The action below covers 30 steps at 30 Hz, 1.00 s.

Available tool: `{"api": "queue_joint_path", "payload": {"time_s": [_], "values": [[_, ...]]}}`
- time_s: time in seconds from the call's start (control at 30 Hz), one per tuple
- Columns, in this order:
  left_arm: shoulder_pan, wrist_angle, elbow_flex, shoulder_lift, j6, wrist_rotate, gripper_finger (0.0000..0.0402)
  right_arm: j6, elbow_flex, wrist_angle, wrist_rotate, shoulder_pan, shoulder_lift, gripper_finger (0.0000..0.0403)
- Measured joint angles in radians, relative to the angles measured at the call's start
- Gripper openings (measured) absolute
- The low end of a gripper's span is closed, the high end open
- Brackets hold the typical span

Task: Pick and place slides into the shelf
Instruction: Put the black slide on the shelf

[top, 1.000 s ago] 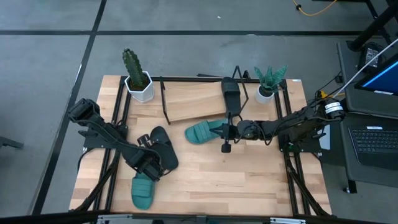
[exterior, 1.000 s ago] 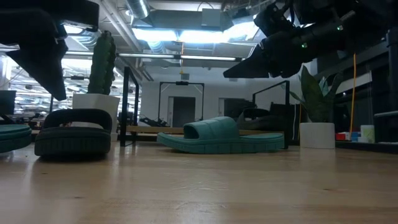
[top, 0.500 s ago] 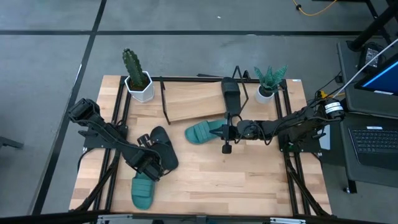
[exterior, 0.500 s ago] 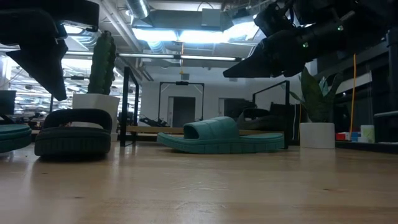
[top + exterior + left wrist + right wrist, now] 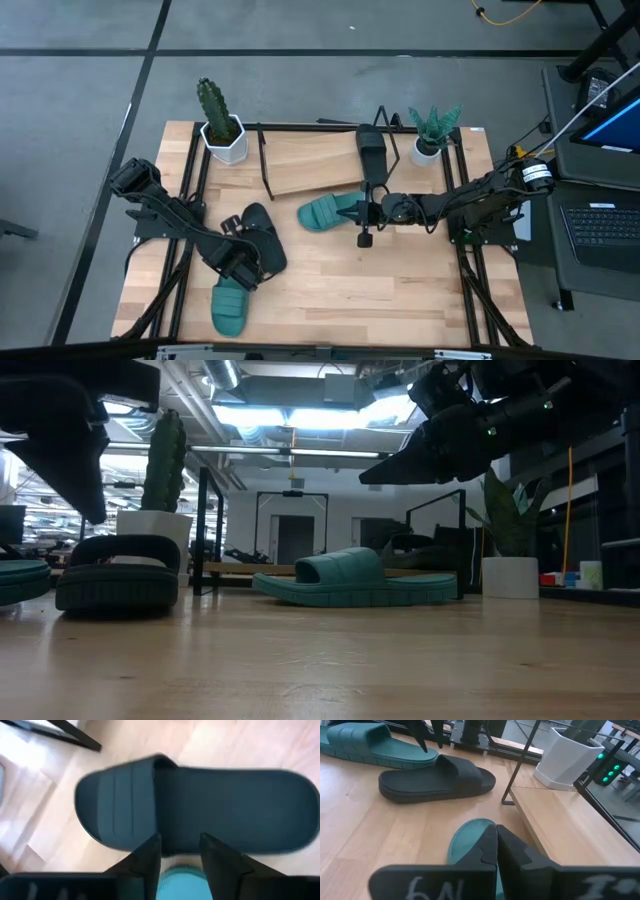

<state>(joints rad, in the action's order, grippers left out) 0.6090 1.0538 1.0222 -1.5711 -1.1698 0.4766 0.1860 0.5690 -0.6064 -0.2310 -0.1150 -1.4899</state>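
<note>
One black rubber slide with a wide strap (image 5: 371, 152) already lies on the slanted light-wood shelf in its thin black wire frame (image 5: 305, 160), toward the shelf's right end by the far edge of the table. A teal green rubber slide (image 5: 326, 212) sits on the bare wooden table (image 5: 420, 290) just in front of the shelf's front edge. The right gripper (image 5: 365, 213) hovers above this slide's heel, its fingers pressed together with nothing between them, so it would have to spread them before any grasp; a descent as it stands would likely just push the soft heel and skate the slide off line. The second black slide (image 5: 262, 236) lies nearer the left edge, and the left gripper (image 5: 247, 263) hangs over it with fingers parted and empty (the strap shows just beyond the tips). The second teal slide (image 5: 230, 305) rests by the near left corner, touching or nearly touching the black one, so a careless lift might drag it.
</note>
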Motion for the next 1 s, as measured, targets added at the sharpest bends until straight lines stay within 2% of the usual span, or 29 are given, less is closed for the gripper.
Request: {"api": "queue_joint_path", "payload": {"time_s": [0.1,0.3,0.53,1.0], "values": [[0.006,0.002,0.0,0.0,0.001,-0.026,0.0136,0.001,0.0,0.0,0.0,0.0,0.0,0.0003],[0.014,0.005,-0.014,0.0,-0.003,0.032,0.0137,0.003,0.0,0.002,0.0,0.0,0.0,0.0003],[0.013,-0.011,-0.079,0.0,-0.006,0.028,0.0137,0.005,0.0,0.009,0.0,0.0,0.0,0.0003],[0.011,-0.057,-0.134,0.0,-0.032,0.041,0.0137,0.005,0.0,0.008,0.0,0.0,0.0,0.0003]]}}
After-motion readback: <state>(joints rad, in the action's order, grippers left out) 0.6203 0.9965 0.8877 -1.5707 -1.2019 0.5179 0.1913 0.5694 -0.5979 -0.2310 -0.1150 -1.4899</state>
